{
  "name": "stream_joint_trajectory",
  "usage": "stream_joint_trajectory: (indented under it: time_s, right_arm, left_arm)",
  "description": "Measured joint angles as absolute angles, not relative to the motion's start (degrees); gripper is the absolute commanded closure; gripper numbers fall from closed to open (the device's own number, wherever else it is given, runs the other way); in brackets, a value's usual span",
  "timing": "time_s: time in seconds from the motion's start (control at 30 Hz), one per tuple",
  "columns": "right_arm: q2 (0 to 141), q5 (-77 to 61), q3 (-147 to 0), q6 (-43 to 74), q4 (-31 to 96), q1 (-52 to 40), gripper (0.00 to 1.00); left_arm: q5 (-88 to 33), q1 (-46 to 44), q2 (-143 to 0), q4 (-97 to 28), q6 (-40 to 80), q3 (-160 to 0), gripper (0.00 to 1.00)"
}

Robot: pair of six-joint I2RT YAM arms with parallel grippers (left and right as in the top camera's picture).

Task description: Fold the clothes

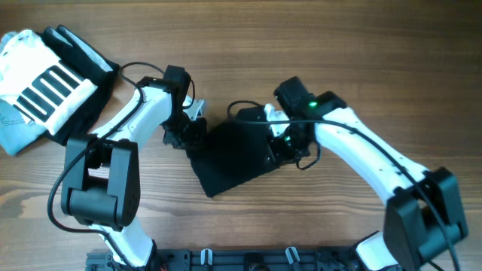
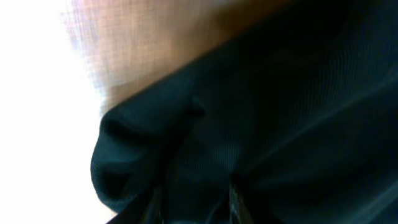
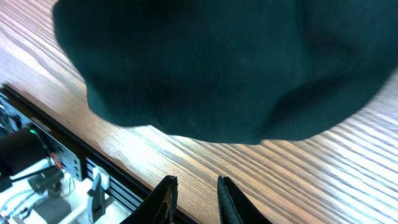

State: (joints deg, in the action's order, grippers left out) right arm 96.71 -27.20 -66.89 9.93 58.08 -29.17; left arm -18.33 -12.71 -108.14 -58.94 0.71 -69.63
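Observation:
The black garment lies as a compact, roughly square bundle at the middle of the wooden table. My left gripper is at its left edge. In the left wrist view the dark fabric fills most of the frame and bunches between the two fingers, which are still partly open. My right gripper is at the garment's right edge. In the right wrist view its fingers are slightly apart with only bare wood between them, and the garment lies just beyond the tips. No logo or lettering shows.
A pile of other clothes sits at the far left: a white garment with black stripes, a light blue denim piece and dark fabric. The table's front edge with a black rail runs below; it also shows in the right wrist view.

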Motion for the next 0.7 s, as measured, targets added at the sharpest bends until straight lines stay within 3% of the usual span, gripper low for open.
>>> stream_joint_trajectory:
  time_s: [0.1,0.27,0.3,0.33,0.47,0.5,0.6,0.7]
  right_arm:
    - [100.6,-27.4,-66.9,10.2,57.3,-30.8,0.74]
    - [105.6,-23.2,-66.9,13.0,54.6,-31.0,0.73]
    - [106.3,-19.6,-66.8,14.9,52.5,-31.0,0.63]
    - [106.8,-15.9,-66.8,16.7,49.7,-30.9,0.6]
    - [107.1,-6.7,-66.7,18.9,38.7,-29.3,0.59]
    - [107.1,-5.6,-66.7,18.9,37.9,-28.8,0.57]
    - [107.1,-3.3,-67.6,18.4,41.1,-27.1,0.48]
    - [106.2,-2.2,-69.6,17.9,45.9,-26.0,0.41]
  left_arm:
    - [-18.2,-12.7,-108.1,-63.0,0.7,-69.6,0.44]
    - [-18.0,-12.7,-108.1,-65.5,1.8,-69.6,0.33]
    - [-18.0,-12.7,-108.1,-65.4,1.8,-69.6,0.3]
    - [-18.0,-12.7,-108.1,-64.9,2.0,-69.6,0.26]
    - [-18.1,-12.7,-108.1,-59.6,3.0,-69.6,0.16]
    - [-18.1,-12.7,-108.1,-57.8,3.3,-69.6,0.08]
    - [-18.1,-12.7,-108.2,-53.2,3.8,-71.0,0.0]
    - [-20.2,-12.7,-108.2,-47.4,3.2,-72.7,0.0]
